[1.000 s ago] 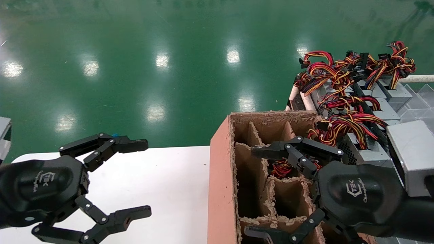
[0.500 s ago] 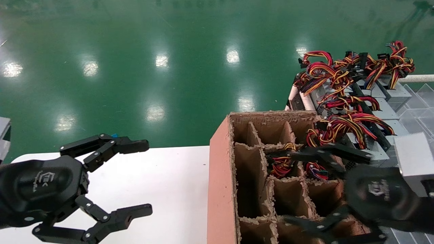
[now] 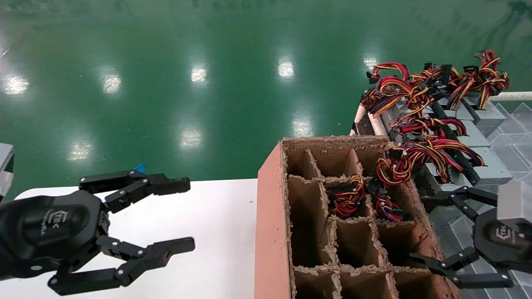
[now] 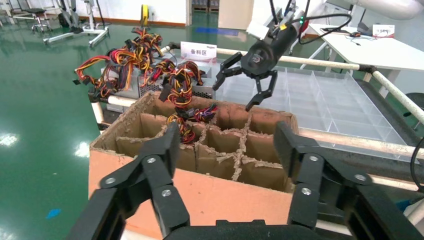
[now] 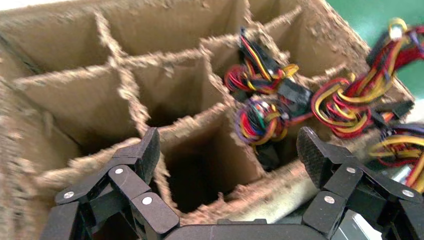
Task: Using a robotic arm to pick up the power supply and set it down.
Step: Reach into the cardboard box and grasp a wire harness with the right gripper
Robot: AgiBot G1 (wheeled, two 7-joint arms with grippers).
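Observation:
Several silver-grey power supplies (image 3: 486, 116) with red, yellow and black wire bundles lie stacked on a rack at the back right. Two more wire bundles (image 3: 348, 200) (image 5: 260, 120) stick up from middle cells of the brown divided carton (image 3: 270, 232); the boxes under them are hidden. My right gripper (image 3: 422, 228) (image 5: 230, 150) hangs open over the carton's right edge, holding nothing, just beside the bundles. It also shows far off in the left wrist view as the right gripper (image 4: 234, 95). My left gripper (image 3: 185, 213) (image 4: 227, 142) stands open and empty over the white table (image 3: 216, 224), facing the carton's left wall (image 4: 200, 195).
A clear divided plastic tray (image 3: 515, 137) (image 4: 340, 100) lies to the right of the carton under the right arm. A white pipe rail (image 3: 513, 96) borders the rack. Green floor (image 3: 208, 83) lies beyond the table's far edge.
My right gripper has pulled back from over the carton's middle cells to its right edge, uncovering the two wire bundles. My left gripper's fingers have drawn slightly closer together.

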